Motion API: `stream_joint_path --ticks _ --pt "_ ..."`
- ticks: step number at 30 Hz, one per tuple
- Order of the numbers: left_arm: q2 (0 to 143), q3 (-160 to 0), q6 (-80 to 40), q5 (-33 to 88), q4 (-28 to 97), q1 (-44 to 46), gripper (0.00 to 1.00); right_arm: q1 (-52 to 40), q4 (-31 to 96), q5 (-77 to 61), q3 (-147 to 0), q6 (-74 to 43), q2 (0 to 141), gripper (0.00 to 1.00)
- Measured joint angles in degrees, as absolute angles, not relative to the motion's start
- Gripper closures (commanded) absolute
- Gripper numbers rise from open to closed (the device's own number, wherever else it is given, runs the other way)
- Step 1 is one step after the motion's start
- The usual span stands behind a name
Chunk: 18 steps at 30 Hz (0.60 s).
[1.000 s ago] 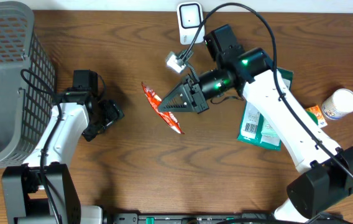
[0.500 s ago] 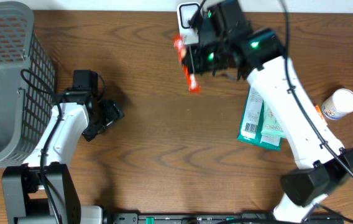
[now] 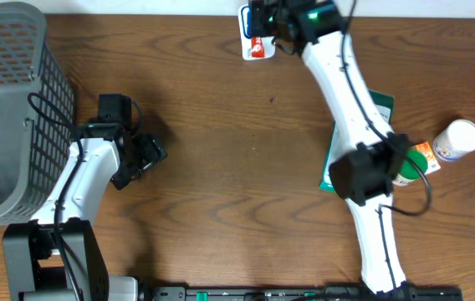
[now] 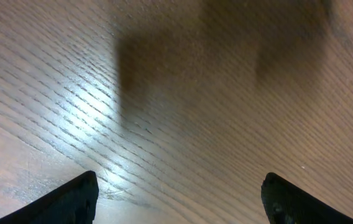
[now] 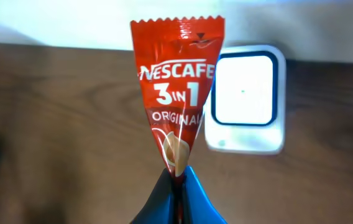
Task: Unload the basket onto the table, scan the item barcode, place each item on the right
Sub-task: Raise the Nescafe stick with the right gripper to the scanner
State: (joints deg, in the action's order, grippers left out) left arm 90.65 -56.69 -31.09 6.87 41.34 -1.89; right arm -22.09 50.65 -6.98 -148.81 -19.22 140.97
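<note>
Two arms show from overhead. The right gripper [image 3: 269, 25] is stretched to the far edge of the table [image 3: 221, 209]. The red sachet [image 3: 260, 48] it carries lies across the lower part of the white scanner [image 3: 250, 23] in this view. We cannot read its jaws from here. The left gripper [image 3: 141, 159] sits well apart from all this, near the basket [image 3: 3, 109].

At the left wrist, both fingers [image 4: 71, 199] stand wide apart with nothing between them and only bare wood below.

At the right wrist, the jaws are clenched on the sachet's middle. The sachet rises upright above the fingertips with its printed front toward the camera. The scanner lies just beyond it and to the right, its window mostly uncovered. No barcode shows on this face, and we cannot tell whether one sits on the far side.

We judge the sachet very light, thin and limp, with slick crinkly film and loose powder inside. It will flop and twist if swung. The flat end seam is the right place to pinch, since it leaves the panels clear. A turn toward the window should be slow.
</note>
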Motion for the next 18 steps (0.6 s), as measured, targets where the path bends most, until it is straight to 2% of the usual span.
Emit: stream_joint_path --ticks 8,18 --pt "90.7 -56.7 -31.1 6.9 41.5 -1.9 0.14 -22.1 41.6 -0.1 -148.8 -20.4 152.0 0.99" --pt "90.7 -56.7 -31.1 6.9 41.5 -1.9 0.14 -22.1 38.5 7.6 -148.8 -21.7 153.2 0.99"
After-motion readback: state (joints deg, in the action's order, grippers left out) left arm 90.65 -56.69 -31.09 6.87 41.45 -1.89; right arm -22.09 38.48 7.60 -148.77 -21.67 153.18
